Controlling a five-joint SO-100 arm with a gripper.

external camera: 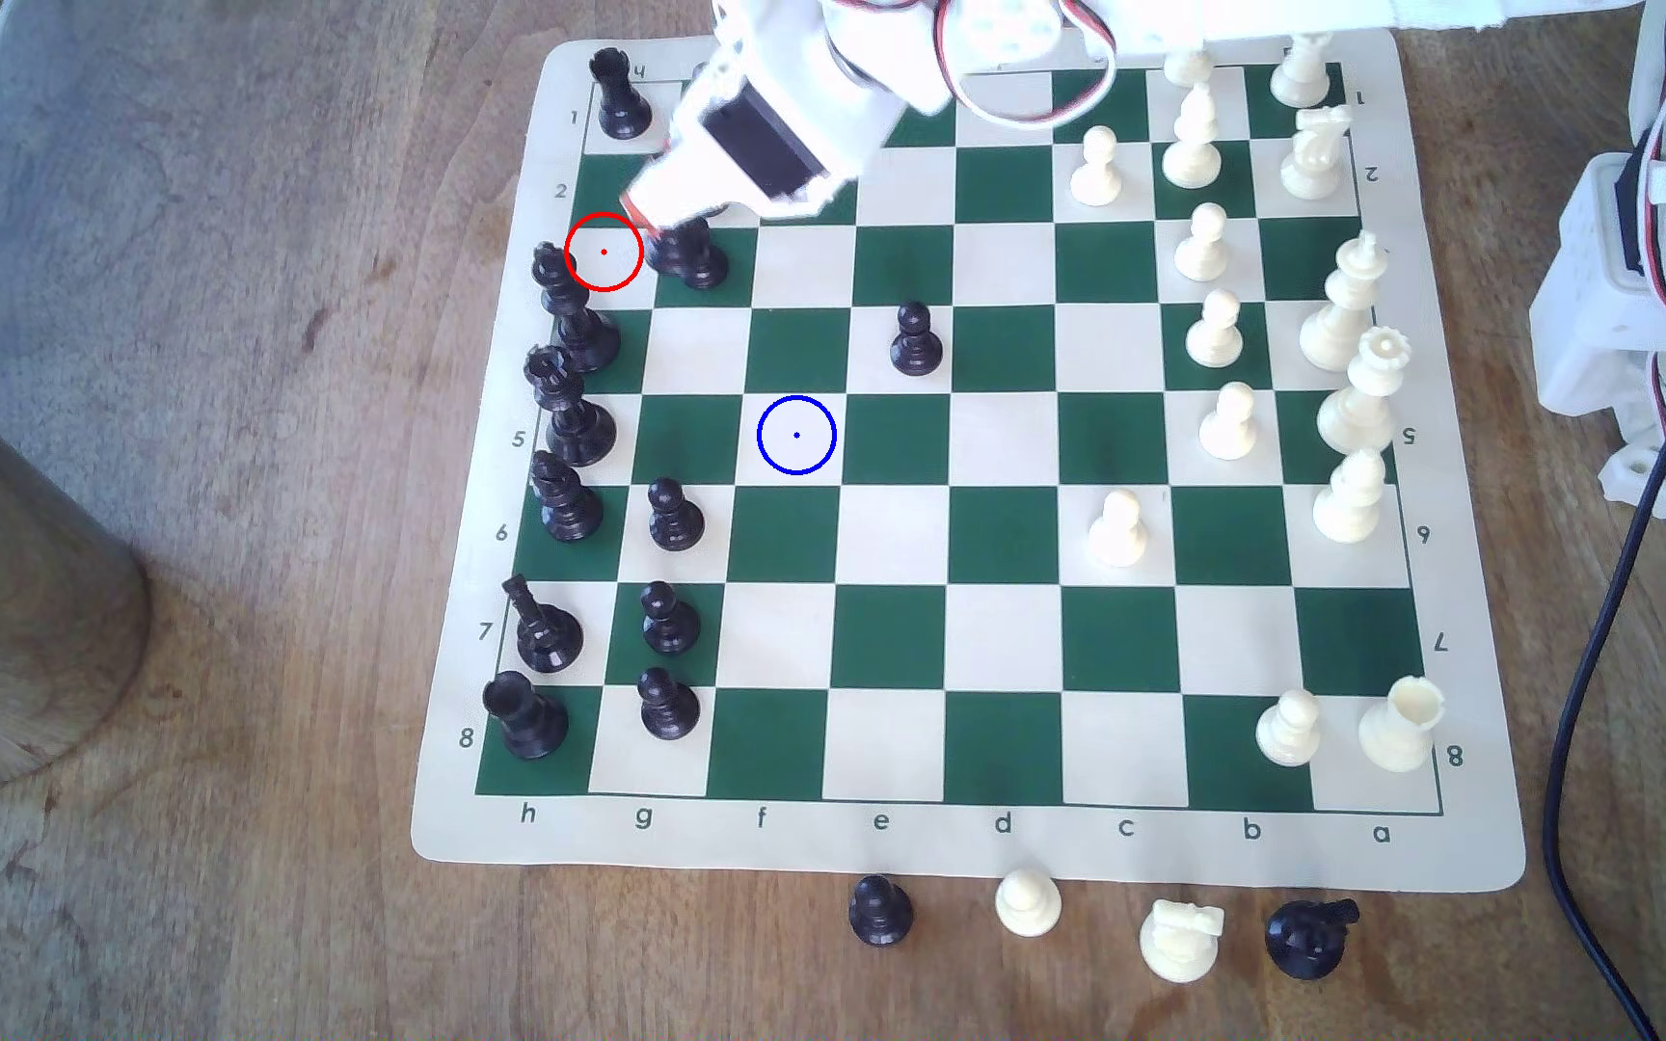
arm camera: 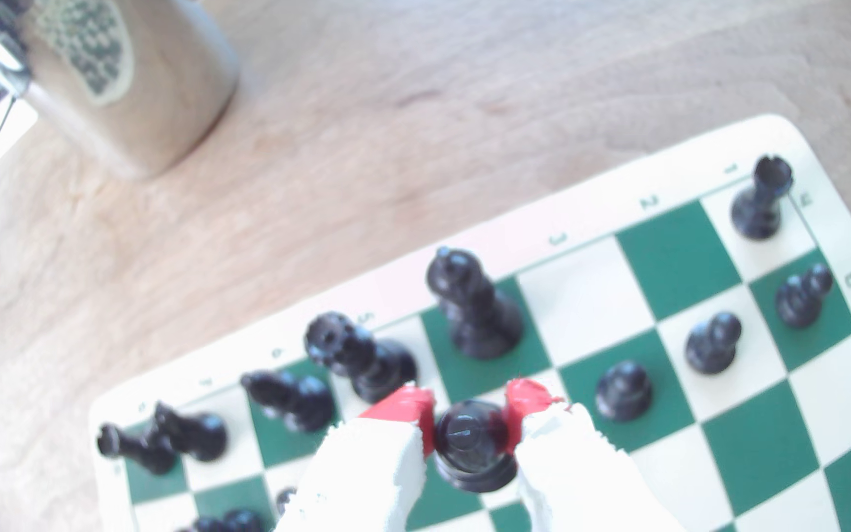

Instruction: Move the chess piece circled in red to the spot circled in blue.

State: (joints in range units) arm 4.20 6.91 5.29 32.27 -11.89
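Now red-tipped fingers [arm camera: 416,414] clamp the black bishop [arm camera: 472,450].

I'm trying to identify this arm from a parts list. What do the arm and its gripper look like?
The arm is white, rough-surfaced plastic, probably 3D-printed, with a black rectangular servo block set into the wrist. Thin red, black and white wires loop along it. The gripper has two white fingers whose tips are covered in red pads.
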